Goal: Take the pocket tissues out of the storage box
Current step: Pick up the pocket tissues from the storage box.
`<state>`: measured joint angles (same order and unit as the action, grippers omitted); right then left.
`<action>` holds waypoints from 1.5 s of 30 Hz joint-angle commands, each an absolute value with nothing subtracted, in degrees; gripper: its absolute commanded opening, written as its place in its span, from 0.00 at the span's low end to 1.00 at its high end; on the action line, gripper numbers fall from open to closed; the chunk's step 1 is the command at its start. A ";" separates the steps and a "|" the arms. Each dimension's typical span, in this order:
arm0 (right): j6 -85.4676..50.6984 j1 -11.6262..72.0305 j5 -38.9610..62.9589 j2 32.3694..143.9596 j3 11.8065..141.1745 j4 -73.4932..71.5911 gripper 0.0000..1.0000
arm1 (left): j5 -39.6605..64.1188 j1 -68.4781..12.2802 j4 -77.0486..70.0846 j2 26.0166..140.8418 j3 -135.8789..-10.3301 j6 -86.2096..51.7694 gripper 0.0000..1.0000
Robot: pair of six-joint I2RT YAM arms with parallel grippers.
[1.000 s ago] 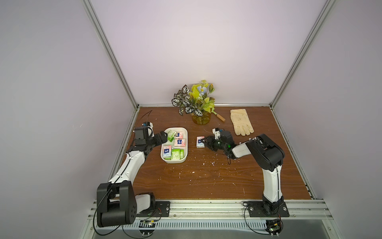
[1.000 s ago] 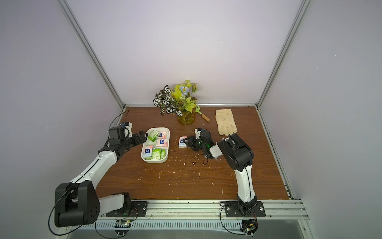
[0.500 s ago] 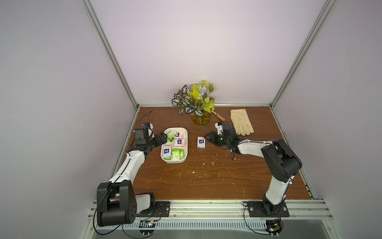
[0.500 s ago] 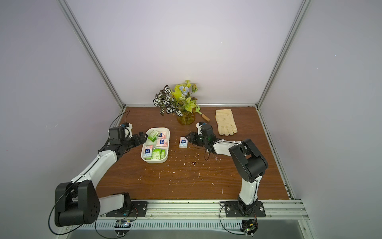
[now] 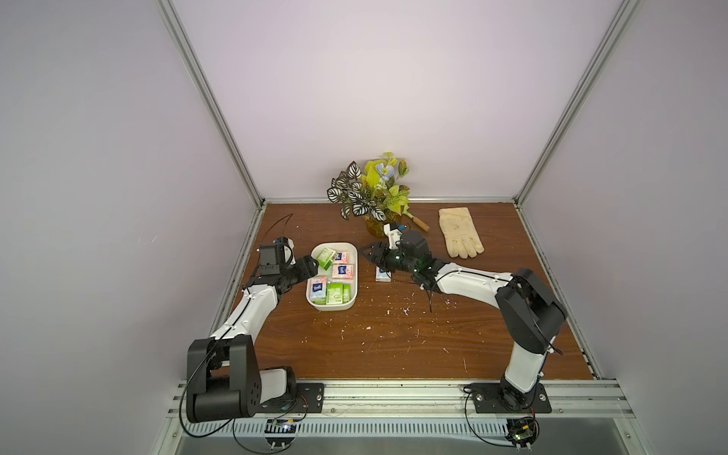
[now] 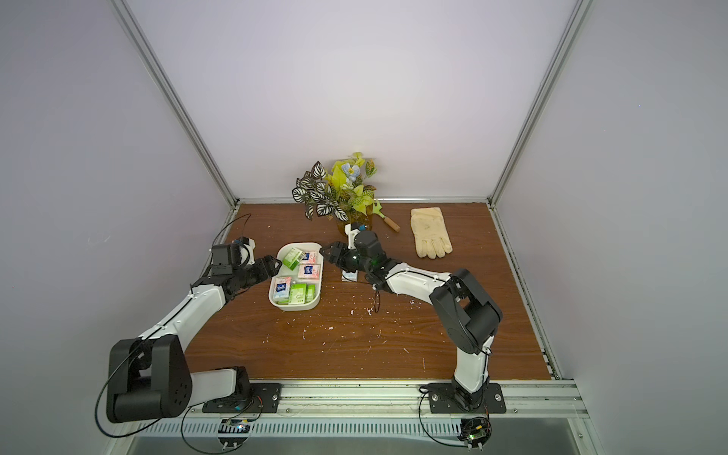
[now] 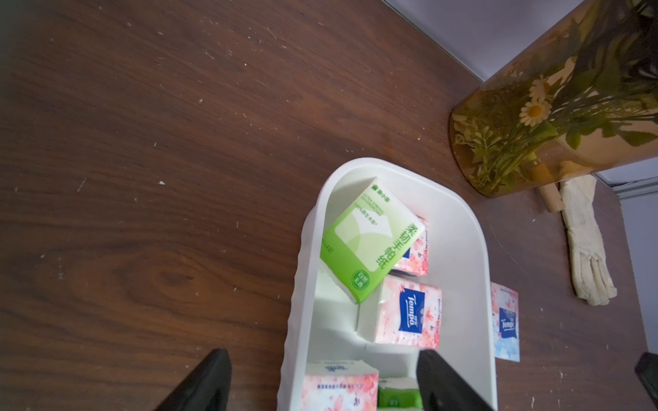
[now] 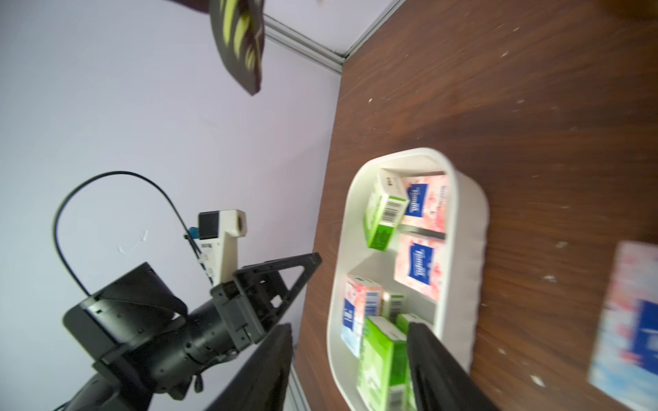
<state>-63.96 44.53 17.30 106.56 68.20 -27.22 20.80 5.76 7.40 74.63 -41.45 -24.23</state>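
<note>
On the dark brown wood-grain tabletop (image 5: 394, 335), left of centre: white, shallow, oblong plastic storage box (image 5: 333, 308) with rounded corners, holding small, soft, rectangular pocket tissues (image 5: 342, 271). At its far end, a green-and-white packet (image 7: 370, 245) tilted up, overlapping a pink floral packet (image 7: 418, 249); more pink and green ones toward the near end. Flat on the wood just beside the box's right wall, one pink-and-blue packet (image 5: 383, 274). Released and wide, the left gripper (image 7: 322, 356), straddling the box's left wall, grasping nothing. Spread and empty, the right gripper (image 5: 371, 258), beside that loose packet.

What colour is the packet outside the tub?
The packet is pink and pale blue, dark blue label; left wrist view.
</note>
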 commanded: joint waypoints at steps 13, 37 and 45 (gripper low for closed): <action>-69.85 52.47 1.23 122.78 99.20 -1.38 0.62 | 25.55 6.41 0.53 82.29 -40.35 -26.10 0.63; -68.05 52.03 -2.39 143.49 129.62 17.31 0.61 | 28.93 6.40 -0.17 85.62 -41.08 -24.81 0.30; -68.40 52.03 -3.03 144.32 130.08 18.58 0.62 | 29.33 6.37 -0.53 86.35 -41.09 -24.83 0.26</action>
<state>-68.84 52.25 -1.37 144.90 128.22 17.58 28.03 5.76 -0.03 85.71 -40.51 -25.26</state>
